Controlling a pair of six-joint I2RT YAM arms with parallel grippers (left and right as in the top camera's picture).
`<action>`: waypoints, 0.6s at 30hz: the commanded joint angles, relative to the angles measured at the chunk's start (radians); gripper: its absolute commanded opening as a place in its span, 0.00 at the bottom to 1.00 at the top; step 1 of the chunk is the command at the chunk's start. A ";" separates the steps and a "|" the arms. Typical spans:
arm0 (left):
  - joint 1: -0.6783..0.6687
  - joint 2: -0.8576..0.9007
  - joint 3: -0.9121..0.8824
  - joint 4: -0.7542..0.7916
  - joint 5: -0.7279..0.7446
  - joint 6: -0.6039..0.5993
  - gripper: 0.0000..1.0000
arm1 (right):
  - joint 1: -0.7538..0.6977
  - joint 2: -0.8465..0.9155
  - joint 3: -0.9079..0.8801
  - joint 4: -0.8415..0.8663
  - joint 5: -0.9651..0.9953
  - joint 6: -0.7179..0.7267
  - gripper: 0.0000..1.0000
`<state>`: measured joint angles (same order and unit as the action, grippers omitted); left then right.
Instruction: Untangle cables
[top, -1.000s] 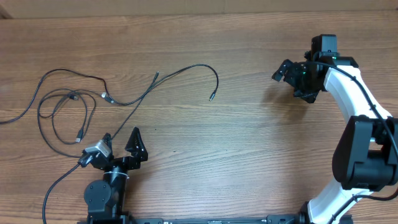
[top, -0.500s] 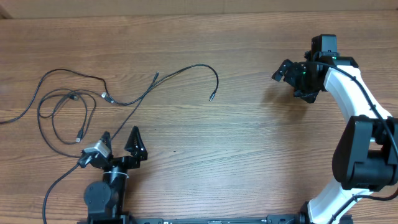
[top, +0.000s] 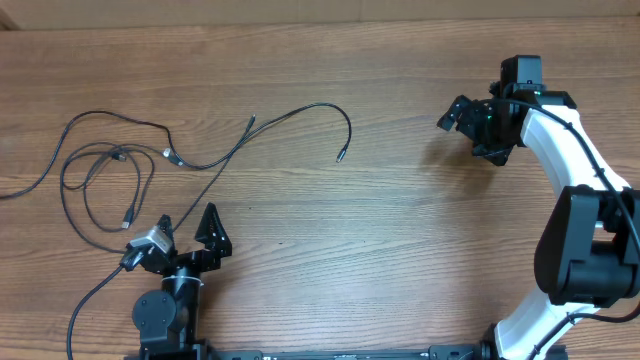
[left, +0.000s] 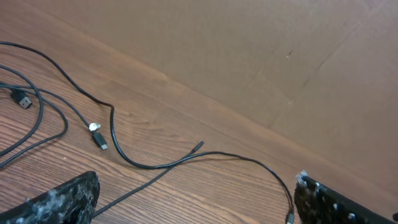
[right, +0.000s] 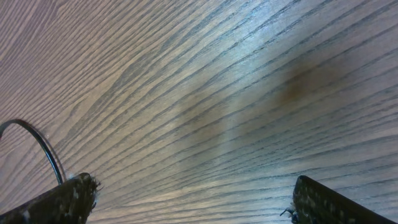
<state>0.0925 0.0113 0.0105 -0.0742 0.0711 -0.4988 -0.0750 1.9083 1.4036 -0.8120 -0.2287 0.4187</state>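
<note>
I saw the left claw (top: 188, 217) fully open and empty at the desk's (top: 350, 250) 7 o'clock edge. The right claw (top: 468, 135) was also spread wide, holding nothing, at 2 o'clock. The cables (top: 166, 153) lay looped at 9 to 10 o'clock, just beyond the left claw.
</note>
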 joint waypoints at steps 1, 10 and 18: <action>0.005 -0.008 -0.005 0.000 -0.003 0.005 1.00 | 0.001 -0.025 0.016 0.002 0.003 0.000 1.00; 0.005 -0.008 -0.005 0.003 -0.004 0.005 0.99 | 0.001 -0.025 0.016 0.002 0.003 0.000 1.00; 0.005 -0.007 -0.005 0.004 -0.140 0.040 1.00 | 0.001 -0.025 0.016 0.002 0.003 0.000 1.00</action>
<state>0.0925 0.0113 0.0105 -0.0757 0.0380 -0.4976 -0.0750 1.9083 1.4036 -0.8120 -0.2287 0.4179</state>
